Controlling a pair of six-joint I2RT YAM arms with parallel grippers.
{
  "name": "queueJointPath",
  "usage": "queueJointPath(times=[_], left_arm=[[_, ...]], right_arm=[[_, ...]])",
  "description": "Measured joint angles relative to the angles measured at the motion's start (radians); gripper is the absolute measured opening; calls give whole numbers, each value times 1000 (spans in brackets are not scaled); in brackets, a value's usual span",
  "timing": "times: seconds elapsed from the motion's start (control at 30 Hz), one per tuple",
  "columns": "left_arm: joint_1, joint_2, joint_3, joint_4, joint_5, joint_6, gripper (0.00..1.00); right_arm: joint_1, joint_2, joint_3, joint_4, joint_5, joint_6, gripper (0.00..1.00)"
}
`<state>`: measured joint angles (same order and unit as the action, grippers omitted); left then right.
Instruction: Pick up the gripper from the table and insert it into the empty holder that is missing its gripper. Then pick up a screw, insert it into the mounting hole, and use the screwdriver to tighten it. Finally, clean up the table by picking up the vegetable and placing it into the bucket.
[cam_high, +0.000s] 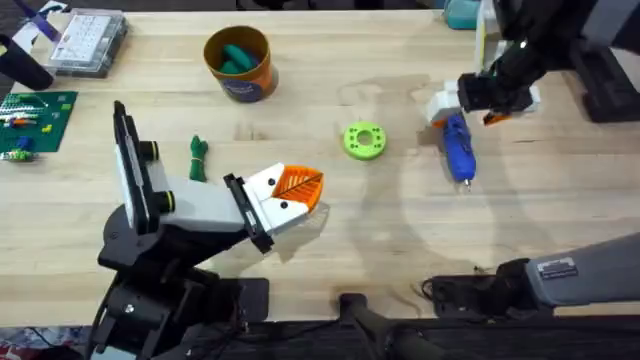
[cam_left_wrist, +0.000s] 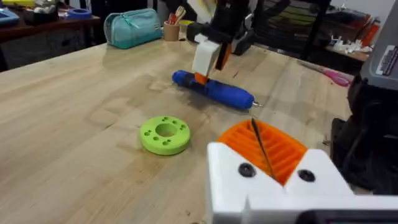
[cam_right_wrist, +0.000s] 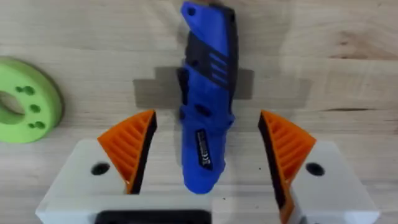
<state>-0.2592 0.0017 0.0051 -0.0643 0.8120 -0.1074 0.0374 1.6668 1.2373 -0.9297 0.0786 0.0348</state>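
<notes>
Right wrist view looks down between the right gripper (cam_right_wrist: 208, 162), and its two orange ribbed fingers (cam_right_wrist: 130, 149) are spread wide apart. The blue screwdriver (cam_right_wrist: 206, 93) lies flat on the wooden table (cam_right_wrist: 336, 37) in the gap between them, and the pads are not touching it. Just off to one side sits a lime-green disc (cam_right_wrist: 25, 99) with a hole in the middle. From the overhead camera, the right gripper (cam_high: 480, 105) hangs over the handle end of the screwdriver (cam_high: 458, 148) at the far right of the table (cam_high: 400, 250), and the green disc (cam_high: 364, 140) is near it, more to the middle. The left gripper (cam_high: 297, 190) is low near the middle front, and its two orange pads are pressed together with nothing between them. In the left wrist view the same left gripper (cam_left_wrist: 267, 152) shows only a thin dark line between its pads. The small dark-green vegetable (cam_high: 198, 157) lies on the table just left of the left arm's white wrist. The orange bucket (cam_high: 240, 62) stands further back, well apart from the vegetable, with something green inside. A clear plastic box (cam_high: 88, 42) and a green board (cam_high: 35, 120) sit at the far left
</notes>
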Motion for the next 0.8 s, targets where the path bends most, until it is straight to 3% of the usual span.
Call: queueJointPath(times=[0.2, 0.8], left_arm=[[0, 0, 0, 0, 0, 0, 19], [0, 0, 0, 0, 0, 0, 20]], right_arm=[[-33, 41, -53, 63, -6, -15, 986], [-33, 127, -55, 167, -49, -65, 955]])
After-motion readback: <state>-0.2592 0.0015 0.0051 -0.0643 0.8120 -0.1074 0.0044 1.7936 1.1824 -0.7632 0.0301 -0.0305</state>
